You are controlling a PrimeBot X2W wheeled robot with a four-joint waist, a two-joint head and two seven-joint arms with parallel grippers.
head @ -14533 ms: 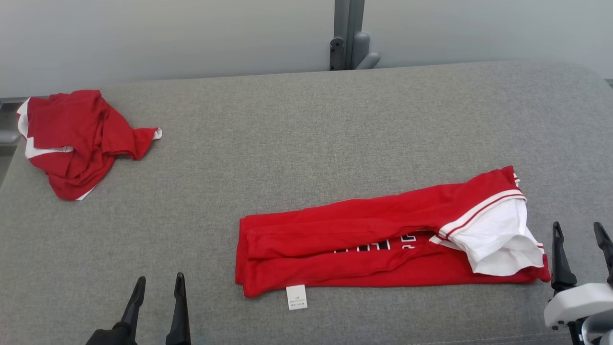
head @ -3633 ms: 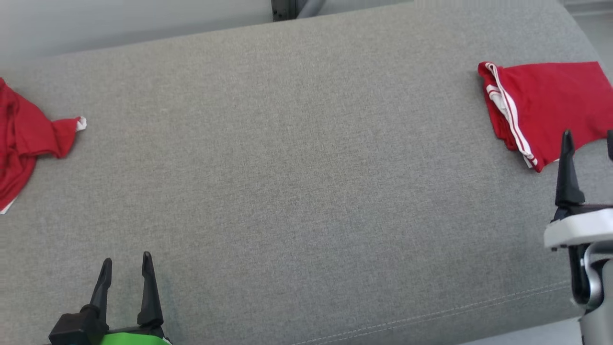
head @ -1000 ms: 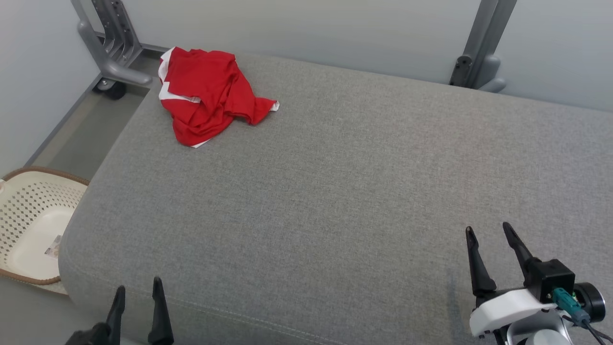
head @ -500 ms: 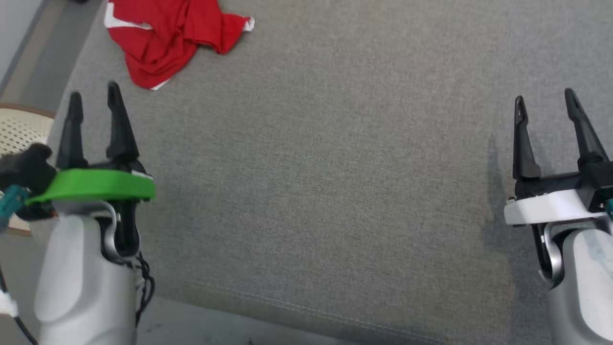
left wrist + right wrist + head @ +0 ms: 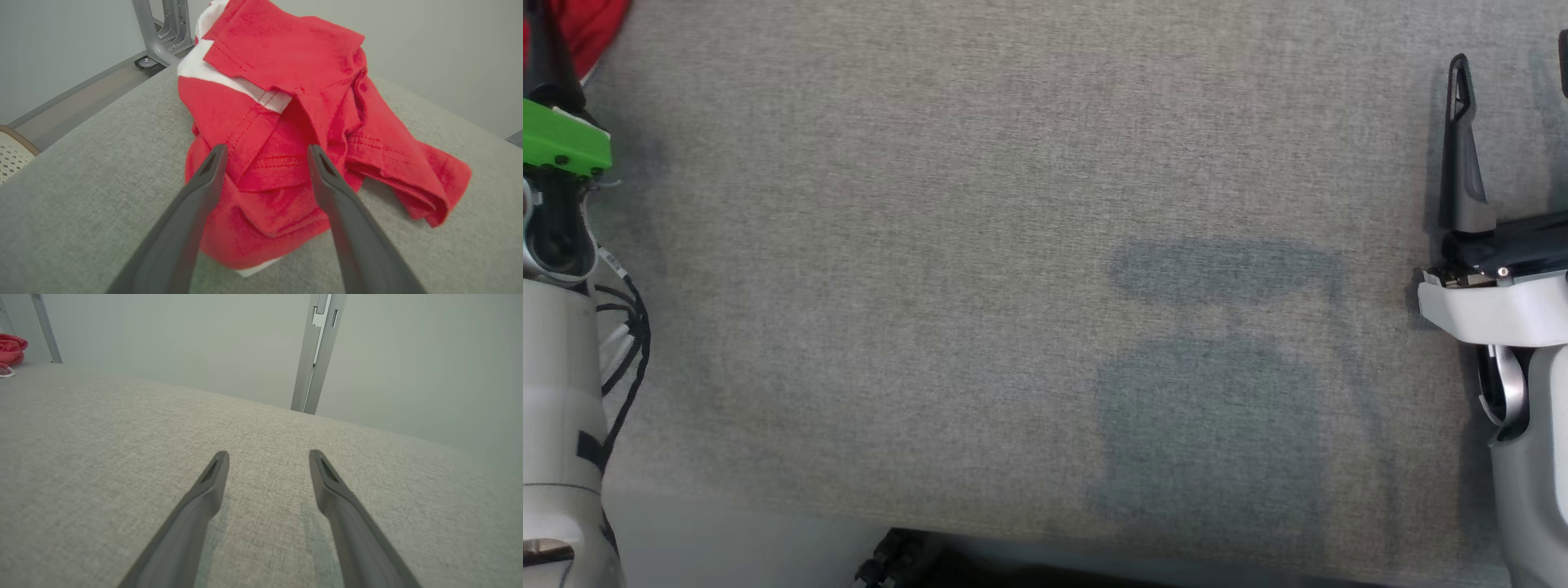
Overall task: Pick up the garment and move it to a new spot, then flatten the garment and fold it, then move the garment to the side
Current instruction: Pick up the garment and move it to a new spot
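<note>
Reaching for the crumpled garment [image 5: 294, 69], judged to be a later pick-up of the task; at far left a pale perforated basket [image 5: 22, 141] stands off the edge of the grey upholstered surface [image 5: 81, 204]; a grey metal post [image 5: 148, 28] rises just behind that edge; the garment, red with white panels, lies bunched in a heap on the surface near the post, one loose lobe trailing to the right. The left gripper [image 5: 267, 150] points at the near side of the heap, its two dark fingers spread wide and holding nothing; the tips frame a stitched fold, though whether they touch the cloth cannot be told. A sound grasp probably calls for a short advance and descent, so that the fingers straddle a raised ridge of several layers and not the flat top panel alone; closing fully before any lift; then rising high enough for the trailing lobe to clear the surface without dragging; a single thin layer may slip. The broad bare middle of the surface offers an evident new spot. At right, the right gripper [image 5: 269, 454] hovers low over bare upholstery, well apart from the garment, likewise wide and empty; it is best kept out of the carrying path, ready to take a second hem once flattening begins.
</note>
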